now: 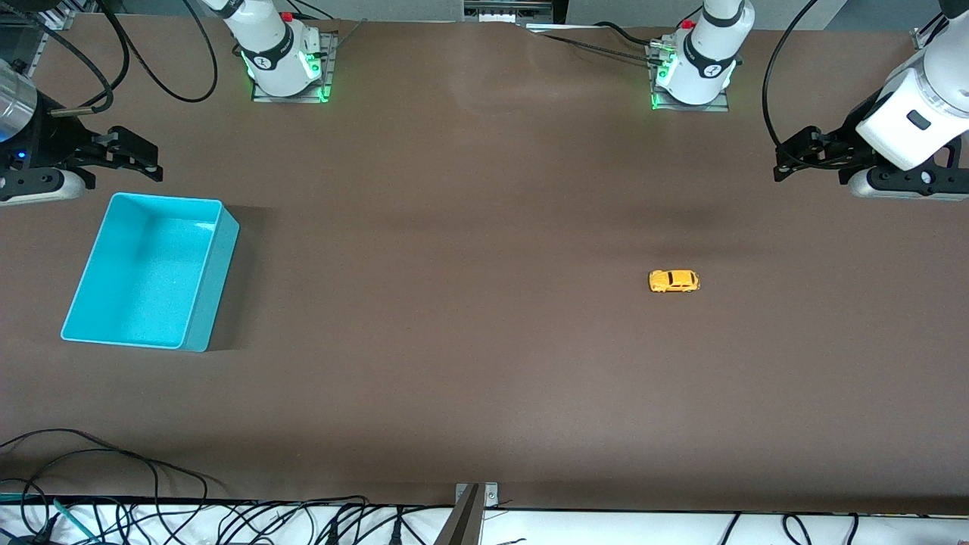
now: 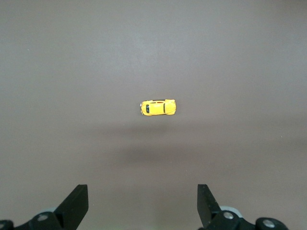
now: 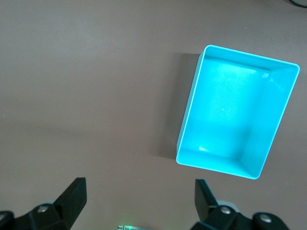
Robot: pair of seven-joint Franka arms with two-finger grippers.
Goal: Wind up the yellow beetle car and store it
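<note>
The yellow beetle car [image 1: 674, 281] stands on its wheels on the brown table, toward the left arm's end; it also shows in the left wrist view [image 2: 158, 107]. My left gripper [image 1: 791, 157] is open and empty, up in the air at the left arm's end of the table, apart from the car; its fingers [image 2: 76, 203] show spread wide. The empty turquoise bin [image 1: 216, 288] stands toward the right arm's end and shows in the right wrist view [image 3: 189, 115]. My right gripper [image 1: 142, 155] is open and empty, in the air beside the bin.
The two arm bases [image 1: 284, 57] [image 1: 693, 68] stand along the table's edge farthest from the front camera. Loose black cables [image 1: 113, 484] lie at the edge nearest to the front camera. Bare brown tabletop [image 1: 454, 288] lies between the car and the bin.
</note>
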